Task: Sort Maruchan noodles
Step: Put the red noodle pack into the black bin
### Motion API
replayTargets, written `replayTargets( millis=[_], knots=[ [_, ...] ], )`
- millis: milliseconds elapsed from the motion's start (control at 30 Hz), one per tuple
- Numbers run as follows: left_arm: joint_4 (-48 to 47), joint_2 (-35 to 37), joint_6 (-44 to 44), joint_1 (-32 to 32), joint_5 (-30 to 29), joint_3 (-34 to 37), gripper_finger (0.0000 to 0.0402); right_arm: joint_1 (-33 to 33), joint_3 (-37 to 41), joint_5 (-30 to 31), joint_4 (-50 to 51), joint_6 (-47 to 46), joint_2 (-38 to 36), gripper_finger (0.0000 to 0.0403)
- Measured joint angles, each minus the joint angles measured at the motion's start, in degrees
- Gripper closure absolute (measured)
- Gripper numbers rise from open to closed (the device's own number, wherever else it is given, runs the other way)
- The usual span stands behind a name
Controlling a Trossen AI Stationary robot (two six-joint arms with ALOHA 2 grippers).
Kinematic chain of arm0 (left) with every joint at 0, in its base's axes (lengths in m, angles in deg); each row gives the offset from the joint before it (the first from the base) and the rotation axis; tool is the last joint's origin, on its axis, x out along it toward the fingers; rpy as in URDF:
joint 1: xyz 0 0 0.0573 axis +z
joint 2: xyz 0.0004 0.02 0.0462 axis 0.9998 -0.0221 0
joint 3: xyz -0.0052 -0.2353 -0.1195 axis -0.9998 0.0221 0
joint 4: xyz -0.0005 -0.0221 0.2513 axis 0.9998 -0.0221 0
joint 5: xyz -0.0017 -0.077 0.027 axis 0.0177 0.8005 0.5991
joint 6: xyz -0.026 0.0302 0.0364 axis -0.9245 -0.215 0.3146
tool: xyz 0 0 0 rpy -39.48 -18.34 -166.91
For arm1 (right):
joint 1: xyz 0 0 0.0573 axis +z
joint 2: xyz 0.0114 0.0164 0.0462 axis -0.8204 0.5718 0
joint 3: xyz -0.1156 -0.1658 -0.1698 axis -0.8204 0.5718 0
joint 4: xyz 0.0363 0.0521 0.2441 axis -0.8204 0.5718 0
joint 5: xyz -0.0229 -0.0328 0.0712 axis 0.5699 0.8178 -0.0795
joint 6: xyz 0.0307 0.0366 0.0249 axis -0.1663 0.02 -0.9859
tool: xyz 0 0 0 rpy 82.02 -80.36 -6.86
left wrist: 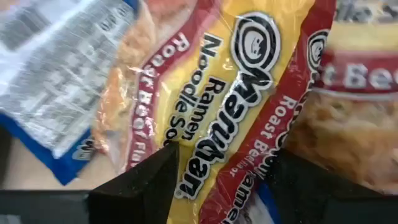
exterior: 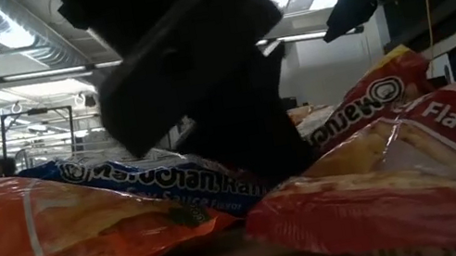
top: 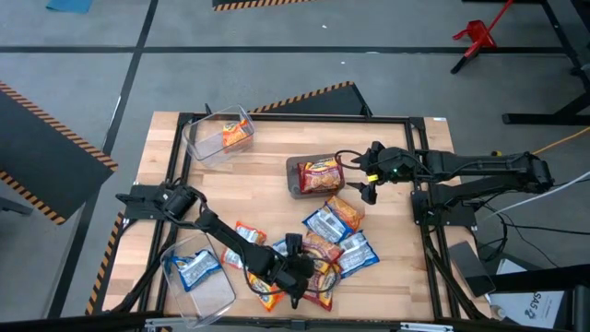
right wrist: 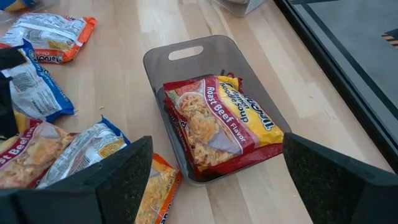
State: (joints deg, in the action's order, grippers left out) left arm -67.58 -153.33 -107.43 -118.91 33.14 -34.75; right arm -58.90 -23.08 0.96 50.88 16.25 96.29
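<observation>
**Operator:** Left tool (top: 297,274) status?

**Technician:** Its fingers stand apart, set low over the pile of Maruchan noodles (top: 324,247) at the near middle of the bench (top: 267,184). In the left wrist view a red-and-yellow roast beef packet (left wrist: 249,106) lies directly ahead of the two dark fingers (left wrist: 140,186), with a blue-and-white packet (left wrist: 56,81) beside it. Nothing is clamped.

**Operator:** Right tool?

**Technician:** Right tool (top: 367,176) hangs at the far right of the bench, fingers apart, holding nothing. It sits just right of the grey tray (top: 295,171).

**Operator:** Where are the sorted packets?

**Technician:** One roast beef packet (right wrist: 221,121) lies flat inside the grey tray (right wrist: 186,53). One orange packet (top: 236,135) lies in the clear bin (top: 198,138) at the far left. One blue-and-white packet (top: 195,268) lies in the second clear bin (top: 217,295) at the near left corner.

**Operator:** And the unsorted ones?

**Technician:** They lie loose on the bench between the grey tray and the near edge, overlapping one another, with orange, blue-and-white and red kinds mixed. In the low view, an orange packet (exterior: 48,230) and a red packet (exterior: 405,172) lie closest to the camera, with the left arm's dark body between them.
</observation>
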Motion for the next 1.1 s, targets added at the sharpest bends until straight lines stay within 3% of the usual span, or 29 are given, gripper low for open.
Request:
replayTargets(
  millis=[200,500,733,900,1100],
  knots=[
    [0.06,0.03,-0.18,0.25,-0.69,-0.06,0.0233,0.0,0.0,0.01,-0.02,-0.13,0.0,0.0059],
    [0.19,0.15,-1.59,1.1,1.26,-0.11,0.0384,0.0,0.0,0.05,0.0,-1.47,0.0,0.0059],
    [-2.33,0.48,-2.21,1.04,1.27,-2.72,0.0395,0.0,0.0,0.02,-0.02,-1.46,0.0,0.0059],
    [-16.16,0.52,-2.98,1.03,0.76,-9.63,0.0398,0.0,0.0,0.0,-0.01,-2.51,-0.03,0.0059],
    [-34.78,0.56,-4.58,2.14,-7.52,-19.23,0.0399,0.0,0.0,0.6,-0.04,-3.07,-0.81,0.0059]
  ],
)
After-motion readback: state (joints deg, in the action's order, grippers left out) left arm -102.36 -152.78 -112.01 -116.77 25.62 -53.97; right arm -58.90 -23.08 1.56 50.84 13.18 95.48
